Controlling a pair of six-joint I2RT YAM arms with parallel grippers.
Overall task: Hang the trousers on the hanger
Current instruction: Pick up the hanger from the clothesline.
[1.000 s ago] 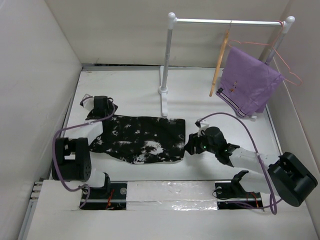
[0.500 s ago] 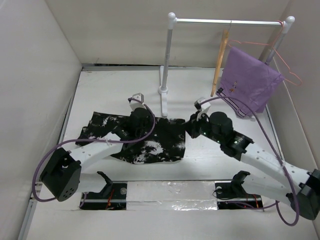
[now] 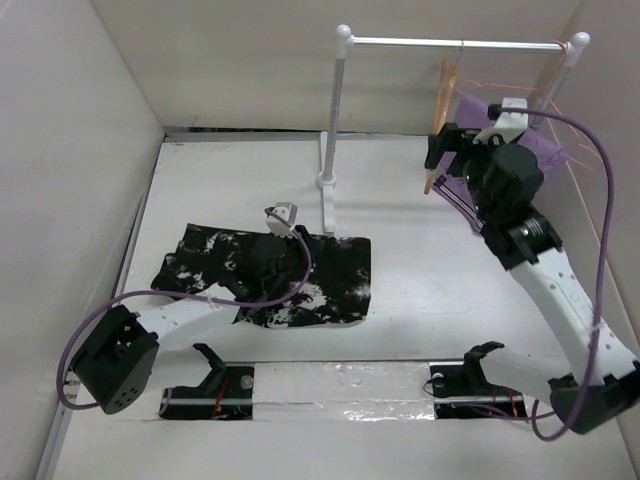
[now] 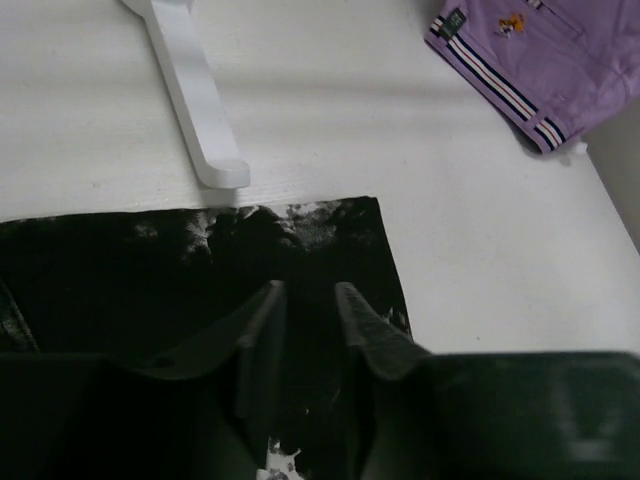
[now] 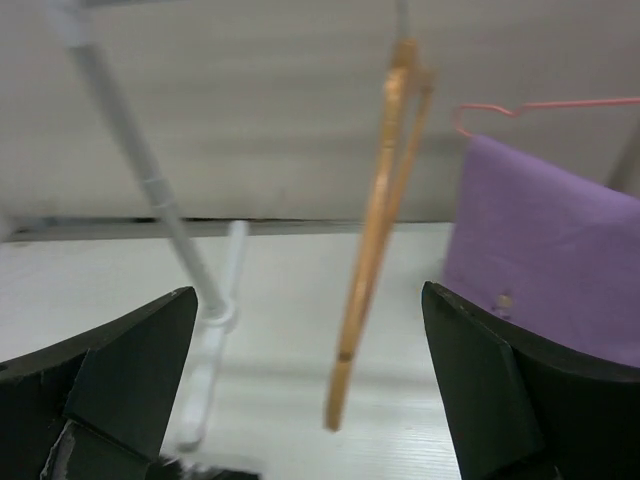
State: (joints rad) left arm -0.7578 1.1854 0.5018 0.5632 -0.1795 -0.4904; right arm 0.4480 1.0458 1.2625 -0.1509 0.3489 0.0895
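The trousers [image 3: 335, 285] lie spread flat on the table [image 3: 430, 270] toward the near left. The left gripper [image 4: 305, 295] hangs low over them, its fingers only a narrow slot apart (nothing pinched between them, as far as the wrist view shows). Farther back, the right gripper [image 5: 308, 300] is up high and spread wide, facing the hanger [image 5: 375, 230], which hangs edge-on from the white rack [image 3: 335, 120] just beside the purple cloth [image 5: 540, 250], clear of both fingers.

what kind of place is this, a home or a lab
Probably a robot lab test cell, not a home: bare white walls box in a white table, and a small clothes rack holds a wooden hanger and a purple cloth.
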